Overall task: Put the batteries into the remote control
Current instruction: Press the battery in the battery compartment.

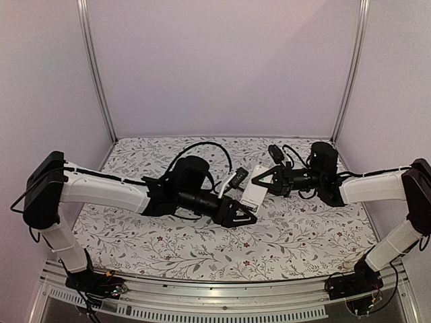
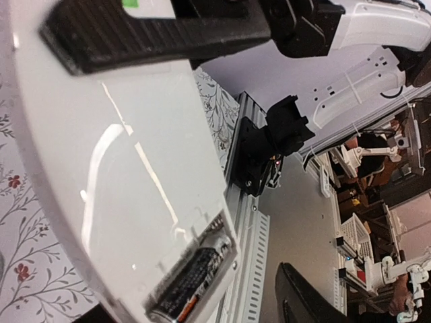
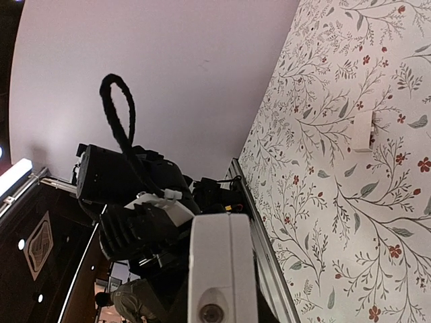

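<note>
Left wrist view shows the remote [image 2: 135,202] aloft, clamped in my right gripper [image 1: 256,182], a battery [image 2: 185,286] at its six o'clock end. My left gripper [image 1: 248,217] is apart. Seating seems underway; next, press it flat.

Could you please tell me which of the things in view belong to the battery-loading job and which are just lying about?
Job in hand: remote control, held by the right gripper; battery in its open compartment.
Lying about: small white plate, flat on the floral cloth.
</note>
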Robot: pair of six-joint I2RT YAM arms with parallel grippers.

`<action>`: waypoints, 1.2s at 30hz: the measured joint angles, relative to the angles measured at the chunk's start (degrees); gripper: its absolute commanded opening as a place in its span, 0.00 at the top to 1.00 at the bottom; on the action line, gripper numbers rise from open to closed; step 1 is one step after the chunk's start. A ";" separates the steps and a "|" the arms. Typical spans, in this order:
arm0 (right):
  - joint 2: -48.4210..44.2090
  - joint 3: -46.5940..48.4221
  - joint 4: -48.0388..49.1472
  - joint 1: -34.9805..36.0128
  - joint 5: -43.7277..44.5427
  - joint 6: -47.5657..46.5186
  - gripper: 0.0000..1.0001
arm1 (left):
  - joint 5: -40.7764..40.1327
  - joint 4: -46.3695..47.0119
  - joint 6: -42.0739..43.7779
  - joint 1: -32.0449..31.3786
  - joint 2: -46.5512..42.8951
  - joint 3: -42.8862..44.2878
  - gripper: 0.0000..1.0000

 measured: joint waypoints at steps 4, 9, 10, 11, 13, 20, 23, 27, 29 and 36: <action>-0.46 0.02 -3.56 0.00 2.03 -2.29 1.00 | -2.32 -1.31 0.26 -0.07 -1.31 -0.09 0.24; -3.48 0.02 -8.52 0.00 5.51 -6.64 1.00 | -7.26 -0.35 -1.49 -0.07 -3.74 -1.49 0.17; -4.33 0.02 -9.81 0.00 6.54 -7.80 1.00 | -8.83 0.37 -2.67 -0.07 -4.48 -2.29 0.16; -5.33 0.02 -10.95 0.00 7.48 -8.94 1.00 | -10.19 0.94 -3.87 0.00 -5.03 -2.93 0.16; -7.61 0.02 -13.07 0.00 9.62 -11.43 1.00 | -13.31 2.69 -6.71 0.20 -5.53 -4.24 0.14; -15.28 0.02 -17.25 0.00 17.18 -18.80 1.00 | -22.03 6.32 -15.80 0.33 -5.46 -5.68 0.18; -17.33 0.02 -18.97 0.00 20.26 -21.38 1.00 | -24.44 7.89 -18.36 0.31 -4.66 -5.03 0.22; -18.80 0.02 -21.03 0.00 23.47 -23.89 1.00 | -26.14 9.46 -20.74 0.24 -2.78 -3.37 0.26; -19.41 -0.04 -22.03 0.00 24.96 -24.92 1.00 | -26.73 9.86 -21.59 0.07 -1.75 -2.34 0.28; -20.81 -0.07 -23.28 0.11 27.96 -26.40 1.00 | -26.95 10.45 -23.26 -0.07 1.01 0.52 0.29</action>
